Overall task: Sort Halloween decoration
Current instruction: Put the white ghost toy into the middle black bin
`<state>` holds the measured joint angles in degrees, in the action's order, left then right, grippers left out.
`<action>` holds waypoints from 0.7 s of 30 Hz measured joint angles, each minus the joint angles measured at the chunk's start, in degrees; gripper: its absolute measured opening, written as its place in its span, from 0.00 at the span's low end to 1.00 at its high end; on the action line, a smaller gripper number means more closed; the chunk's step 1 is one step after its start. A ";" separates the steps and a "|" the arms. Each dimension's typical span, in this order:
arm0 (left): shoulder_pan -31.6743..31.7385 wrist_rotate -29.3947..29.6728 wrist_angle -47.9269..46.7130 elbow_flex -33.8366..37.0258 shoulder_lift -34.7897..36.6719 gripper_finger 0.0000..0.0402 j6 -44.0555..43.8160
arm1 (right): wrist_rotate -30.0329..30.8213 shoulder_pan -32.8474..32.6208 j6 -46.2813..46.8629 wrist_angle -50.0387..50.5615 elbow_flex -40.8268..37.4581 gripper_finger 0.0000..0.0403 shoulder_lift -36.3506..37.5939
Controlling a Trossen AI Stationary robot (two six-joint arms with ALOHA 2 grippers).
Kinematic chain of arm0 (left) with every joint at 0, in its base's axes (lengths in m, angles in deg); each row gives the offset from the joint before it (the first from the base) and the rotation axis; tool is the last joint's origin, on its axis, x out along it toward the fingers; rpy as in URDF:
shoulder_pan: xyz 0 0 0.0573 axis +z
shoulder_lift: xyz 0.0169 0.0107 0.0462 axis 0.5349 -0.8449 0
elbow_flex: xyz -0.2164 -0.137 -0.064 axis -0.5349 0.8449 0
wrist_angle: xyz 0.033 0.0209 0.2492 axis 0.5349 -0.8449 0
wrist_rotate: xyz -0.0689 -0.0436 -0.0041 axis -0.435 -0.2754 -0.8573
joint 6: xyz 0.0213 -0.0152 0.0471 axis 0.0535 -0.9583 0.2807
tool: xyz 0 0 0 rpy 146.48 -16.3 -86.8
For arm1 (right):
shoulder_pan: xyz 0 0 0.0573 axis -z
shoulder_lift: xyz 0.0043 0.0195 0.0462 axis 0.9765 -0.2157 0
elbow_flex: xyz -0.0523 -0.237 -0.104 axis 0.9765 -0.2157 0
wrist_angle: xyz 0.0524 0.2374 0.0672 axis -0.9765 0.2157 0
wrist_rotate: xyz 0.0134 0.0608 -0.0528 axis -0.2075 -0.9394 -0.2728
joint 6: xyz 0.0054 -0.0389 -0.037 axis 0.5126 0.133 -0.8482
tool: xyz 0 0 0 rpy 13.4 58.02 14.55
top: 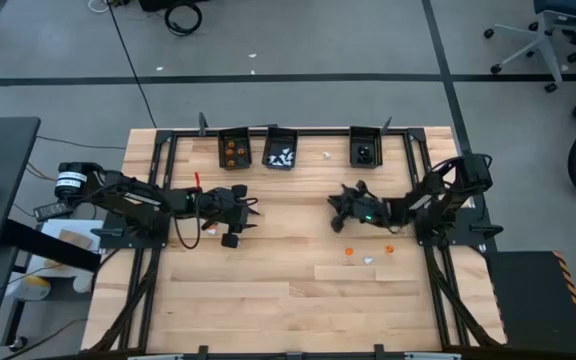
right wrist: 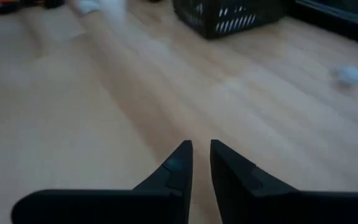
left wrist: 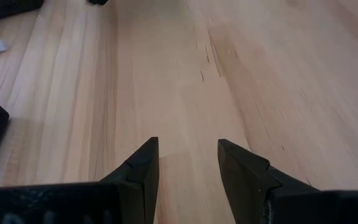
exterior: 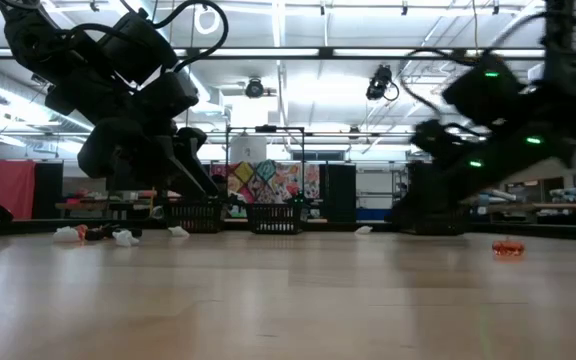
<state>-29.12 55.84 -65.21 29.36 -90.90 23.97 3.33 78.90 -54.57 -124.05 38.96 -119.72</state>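
Loose trinkets lie on the wooden table [top: 268, 300]: two orange ones [top: 349, 252] [top: 388, 248] and a white one [top: 368, 260] near my right arm, and another white one [top: 326, 155] by the far bins. My right gripper [top: 336, 205] [right wrist: 201, 149] hovers right of the table's middle. Its fingers are shut to a thin slit and nothing shows between them. My left gripper [top: 246, 213] [left wrist: 188, 149] waits left of the middle, open and empty, above bare wood.
Three small black bins stand along the far edge: one with orange pieces [top: 233, 150], one with white pieces [top: 281, 152], one with dark pieces [top: 365, 150]. Bare wood stretches between the grippers and toward the near edge. The black frame [top: 168, 140] borders the table.
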 joint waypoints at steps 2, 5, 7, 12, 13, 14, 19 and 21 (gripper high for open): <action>0.01 0.00 0.01 0.00 0.00 0.36 0.00 | -0.98 2.00 -0.51 7.58 5.39 0.15 0.00; -0.02 0.00 0.00 0.00 0.00 0.36 0.00 | -3.13 5.29 -2.45 18.70 13.58 0.16 0.00; -0.02 0.00 -0.01 0.00 0.00 0.36 0.00 | -5.37 7.81 -4.12 25.61 18.75 0.17 0.00; -0.02 0.00 -0.79 0.00 0.00 0.36 0.04 | -10.81 14.95 -5.88 44.56 30.92 0.26 0.00; -0.02 0.00 -0.85 0.00 0.00 0.36 0.04 | -11.86 16.51 -5.90 48.04 32.96 0.28 0.00; -0.02 0.00 -0.89 0.00 0.00 0.36 0.04 | -13.04 18.10 -5.64 51.30 34.95 0.30 0.00; -0.02 0.00 -0.87 0.00 0.00 0.36 0.22 | -20.66 25.47 -3.92 63.09 42.19 0.38 0.02; -0.02 0.01 -0.86 0.00 0.00 0.36 0.20 | -22.28 27.65 -4.03 65.06 43.41 0.40 0.02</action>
<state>-29.14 55.85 -66.07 29.36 -90.90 24.17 -18.95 106.55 -58.60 -58.99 82.37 -119.70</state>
